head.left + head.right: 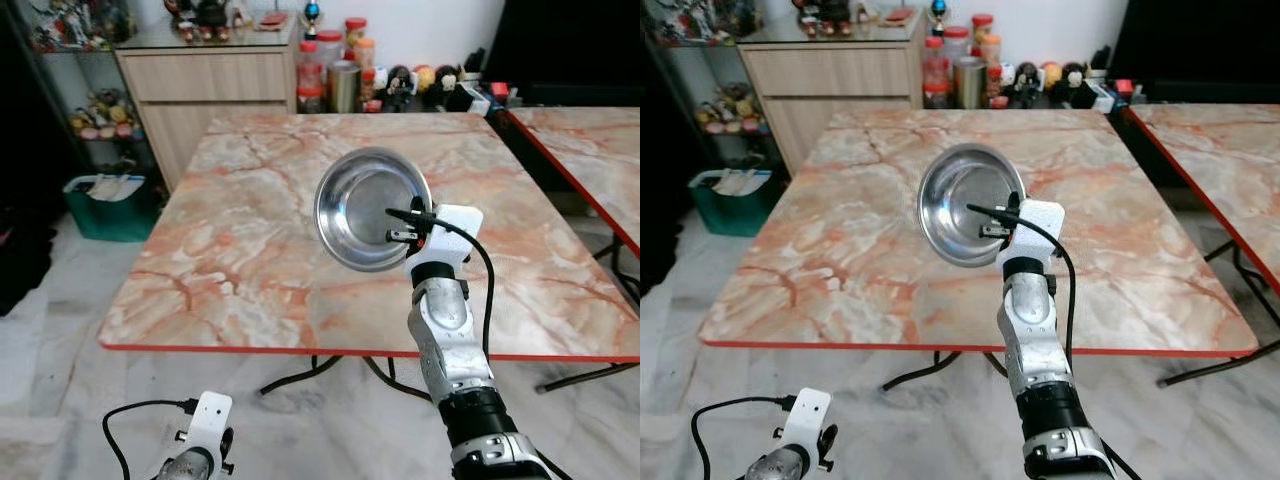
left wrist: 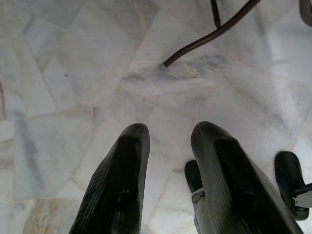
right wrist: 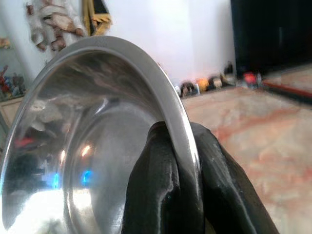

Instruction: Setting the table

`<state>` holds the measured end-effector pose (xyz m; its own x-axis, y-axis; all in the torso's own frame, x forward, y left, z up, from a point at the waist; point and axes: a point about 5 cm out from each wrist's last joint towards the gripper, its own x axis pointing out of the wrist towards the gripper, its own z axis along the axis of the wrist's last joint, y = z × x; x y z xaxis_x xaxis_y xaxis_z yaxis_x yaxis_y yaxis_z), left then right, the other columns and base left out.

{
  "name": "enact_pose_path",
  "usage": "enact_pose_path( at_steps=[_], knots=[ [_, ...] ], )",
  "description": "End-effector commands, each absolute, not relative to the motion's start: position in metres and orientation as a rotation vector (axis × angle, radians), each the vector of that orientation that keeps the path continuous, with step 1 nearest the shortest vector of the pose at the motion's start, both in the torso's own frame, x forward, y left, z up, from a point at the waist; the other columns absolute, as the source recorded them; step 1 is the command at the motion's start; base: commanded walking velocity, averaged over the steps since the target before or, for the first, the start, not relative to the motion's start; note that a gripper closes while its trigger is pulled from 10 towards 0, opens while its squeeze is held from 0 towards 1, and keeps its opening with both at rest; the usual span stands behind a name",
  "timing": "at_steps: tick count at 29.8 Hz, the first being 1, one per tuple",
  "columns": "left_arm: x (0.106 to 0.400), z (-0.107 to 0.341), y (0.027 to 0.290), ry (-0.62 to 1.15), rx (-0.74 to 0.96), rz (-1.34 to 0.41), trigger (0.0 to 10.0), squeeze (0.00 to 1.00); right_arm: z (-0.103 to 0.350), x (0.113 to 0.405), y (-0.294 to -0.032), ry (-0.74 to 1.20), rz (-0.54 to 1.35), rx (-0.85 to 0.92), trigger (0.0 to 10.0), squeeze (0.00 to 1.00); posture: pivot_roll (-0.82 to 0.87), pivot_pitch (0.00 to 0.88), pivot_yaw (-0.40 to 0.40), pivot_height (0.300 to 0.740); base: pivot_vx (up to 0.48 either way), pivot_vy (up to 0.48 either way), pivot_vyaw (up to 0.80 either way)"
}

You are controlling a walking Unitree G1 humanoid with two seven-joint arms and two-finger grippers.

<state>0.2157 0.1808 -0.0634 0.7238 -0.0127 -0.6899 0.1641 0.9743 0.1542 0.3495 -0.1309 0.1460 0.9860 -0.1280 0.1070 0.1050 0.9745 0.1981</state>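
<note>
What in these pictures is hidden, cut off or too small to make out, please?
- Right claw: in the eye views, hidden behind its white camera mount.
- Steel bowl: its outer underside faces away from the eyes; the right wrist view cuts its lower rim.
- Jars beyond the marble table: too small to identify.
- Left claw: its base is cut off by the wrist view's edge.

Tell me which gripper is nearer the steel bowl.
Right. The right gripper pinches the steel bowl by its rim above the table; the left gripper hangs low over the floor, open.
</note>
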Motion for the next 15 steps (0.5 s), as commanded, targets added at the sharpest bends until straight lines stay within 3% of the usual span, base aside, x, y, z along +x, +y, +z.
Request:
enact_pose_path(
  at_steps=[1,9,15],
  knots=[
    [0.211,-0.066,0.185,0.781,0.216,-0.085,10.0,0.0,0.149,0.354,-0.137,-0.099,-0.154,0.266,10.0,0.0,-0.02,0.0,0.015,0.736,0.0,0.0,0.0],
    [0.212,-0.066,0.184,0.783,0.213,-0.086,10.0,0.0,0.143,0.372,-0.161,0.039,-0.285,0.466,10.0,0.0,-0.01,0.0,0.021,0.736,0.0,0.0,0.0],
    [0.212,-0.066,0.184,0.785,0.214,-0.087,10.0,0.0,0.125,0.376,-0.152,0.175,-0.222,0.466,10.0,0.0,-0.01,0.0,0.022,0.736,0.0,0.0,0.0]
  ],
)
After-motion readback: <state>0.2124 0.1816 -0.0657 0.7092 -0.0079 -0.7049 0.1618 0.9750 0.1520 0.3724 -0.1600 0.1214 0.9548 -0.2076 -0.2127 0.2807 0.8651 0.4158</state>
